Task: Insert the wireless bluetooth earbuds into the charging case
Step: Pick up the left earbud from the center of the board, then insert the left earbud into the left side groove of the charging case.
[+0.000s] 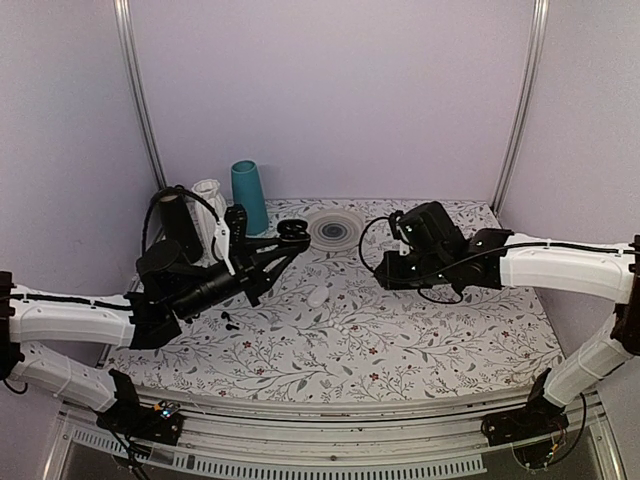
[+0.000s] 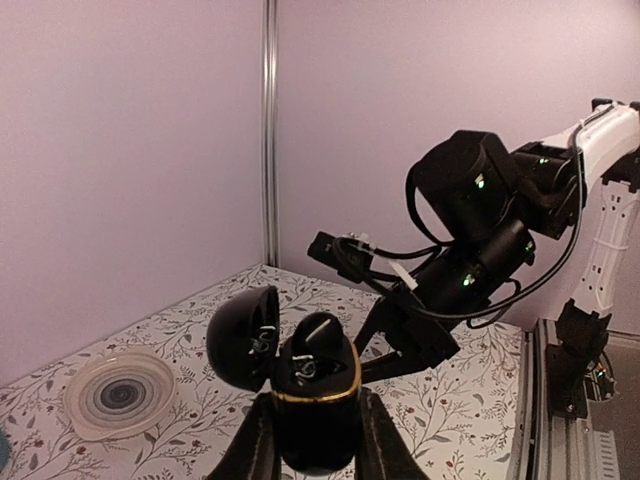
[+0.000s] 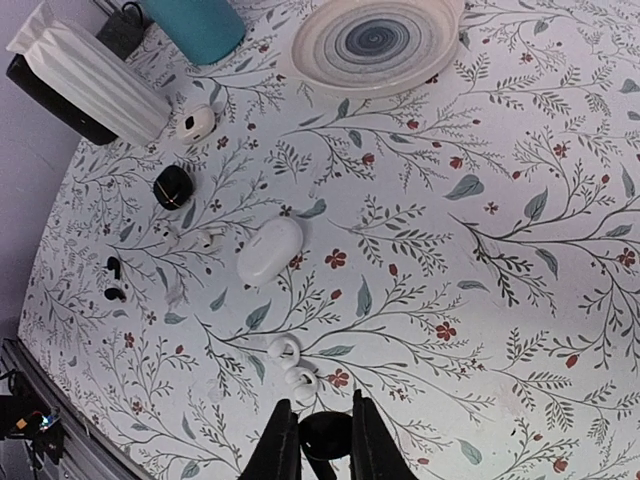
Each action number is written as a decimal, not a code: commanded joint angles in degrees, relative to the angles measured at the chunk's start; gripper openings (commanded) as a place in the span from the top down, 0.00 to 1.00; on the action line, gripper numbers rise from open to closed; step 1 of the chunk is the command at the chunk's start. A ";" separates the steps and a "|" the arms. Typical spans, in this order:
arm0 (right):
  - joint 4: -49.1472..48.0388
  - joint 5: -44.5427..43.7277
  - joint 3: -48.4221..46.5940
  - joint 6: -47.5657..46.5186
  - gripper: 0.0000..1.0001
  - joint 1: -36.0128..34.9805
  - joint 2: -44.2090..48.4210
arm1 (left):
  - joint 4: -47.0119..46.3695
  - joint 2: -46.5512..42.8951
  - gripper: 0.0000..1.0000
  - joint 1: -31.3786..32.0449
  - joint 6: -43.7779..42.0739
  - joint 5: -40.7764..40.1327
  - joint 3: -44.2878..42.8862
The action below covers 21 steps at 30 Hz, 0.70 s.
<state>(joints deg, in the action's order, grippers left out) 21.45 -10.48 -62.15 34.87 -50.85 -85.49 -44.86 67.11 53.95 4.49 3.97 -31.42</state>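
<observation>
My left gripper (image 2: 315, 425) is shut on a black charging case (image 2: 318, 400) with a gold rim, held upright above the table. Its lid (image 2: 240, 335) hangs open to the left. One black earbud (image 2: 318, 335) stands in the case; the slot beside it shows bare contacts. In the top view the case (image 1: 292, 232) is left of centre. My right gripper (image 3: 322, 420) is shut on a second black earbud (image 3: 325, 445), high over the table. In the left wrist view the right gripper (image 2: 375, 352) points at the case from behind it.
On the floral cloth lie a shut white case (image 3: 270, 250), two white ring-shaped buds (image 3: 283, 350), a small black case (image 3: 172, 186), another white case (image 3: 197, 123), two black buds (image 3: 112, 280) and two pale buds (image 3: 186, 238). A plate (image 3: 375, 40), teal cup (image 1: 249, 196) and white vase (image 1: 210, 195) stand at the back.
</observation>
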 commanded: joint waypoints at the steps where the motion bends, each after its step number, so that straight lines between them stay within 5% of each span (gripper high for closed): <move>1: -4.33 -0.30 -0.03 -0.68 0.93 -0.86 5.57 | -5.71 3.32 1.00 -0.37 2.12 0.03 0.34; 10: -16.38 2.18 1.31 -1.94 0.94 -4.82 14.60 | -11.56 8.15 1.00 -0.60 2.16 5.48 -0.15; 21: -25.32 3.58 -2.41 -4.11 0.94 -10.25 11.43 | -11.52 12.01 1.00 -0.01 2.39 9.74 -3.00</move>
<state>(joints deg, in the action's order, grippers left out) 2.33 -8.32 -62.39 31.92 -59.86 -72.62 -53.74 77.95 53.69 6.28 11.88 -32.12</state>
